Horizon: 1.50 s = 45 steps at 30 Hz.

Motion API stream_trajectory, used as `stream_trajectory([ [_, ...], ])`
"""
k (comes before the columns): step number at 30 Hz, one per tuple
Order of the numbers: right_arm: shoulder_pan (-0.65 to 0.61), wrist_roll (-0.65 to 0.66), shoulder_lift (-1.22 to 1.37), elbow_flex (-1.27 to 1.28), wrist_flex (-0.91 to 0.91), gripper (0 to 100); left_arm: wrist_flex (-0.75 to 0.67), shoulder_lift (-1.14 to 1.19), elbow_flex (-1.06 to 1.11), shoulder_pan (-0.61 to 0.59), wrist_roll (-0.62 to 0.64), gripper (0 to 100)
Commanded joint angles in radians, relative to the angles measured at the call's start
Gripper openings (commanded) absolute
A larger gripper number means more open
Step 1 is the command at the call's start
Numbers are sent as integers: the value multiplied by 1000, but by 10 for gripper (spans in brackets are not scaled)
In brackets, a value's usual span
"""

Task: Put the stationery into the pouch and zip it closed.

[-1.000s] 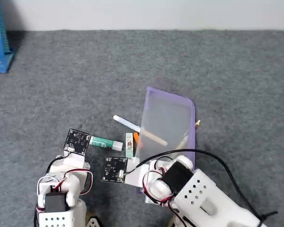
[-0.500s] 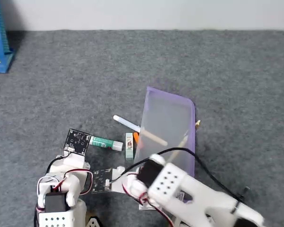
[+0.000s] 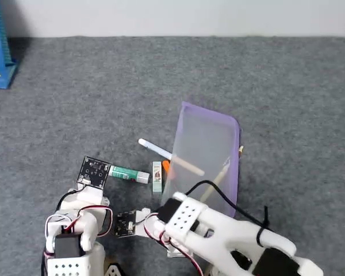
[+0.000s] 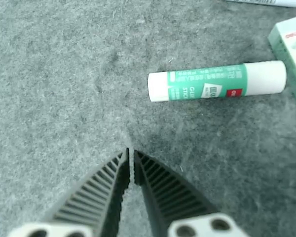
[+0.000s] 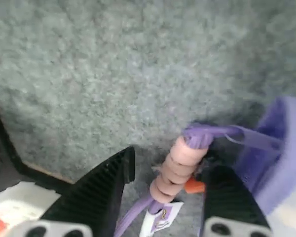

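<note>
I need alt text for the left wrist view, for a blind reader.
The left tool, shut, hangs over grey carpet. A green and white glue stick lies on it beyond the tips, untouched.

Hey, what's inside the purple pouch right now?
Through the translucent pouch two thin sticks show: one in line with the white pen that pokes out its side, and what looks like a pencil. The right arm covers the pouch's near end, so anything there is hidden.

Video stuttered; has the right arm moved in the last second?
Yes. The right arm turned its wrist and lowered its gripper toward the near edge, away from the glue stick, which stayed put.
</note>
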Motion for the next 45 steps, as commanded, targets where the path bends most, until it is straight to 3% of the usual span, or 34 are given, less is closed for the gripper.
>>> stream_trajectory([
  [1,108,-9,16,26,-82,151,2,-14,-12,-5,-9,13],
  [5,217,-5,15,26,-113,91,2,-14,-12,-5,-9,13],
  [12,222,-8,15,28,-116,9,2,-14,-12,-5,-9,13],
  [24,226,-8,-5,-3,-44,9,2,-14,-12,-5,-9,13],
  [36,236,-2,-572,-25,252,8,2,-14,-12,-5,-9,13],
  [45,447,63,-820,-25,266,8,2,-14,-12,-5,-9,13],
])
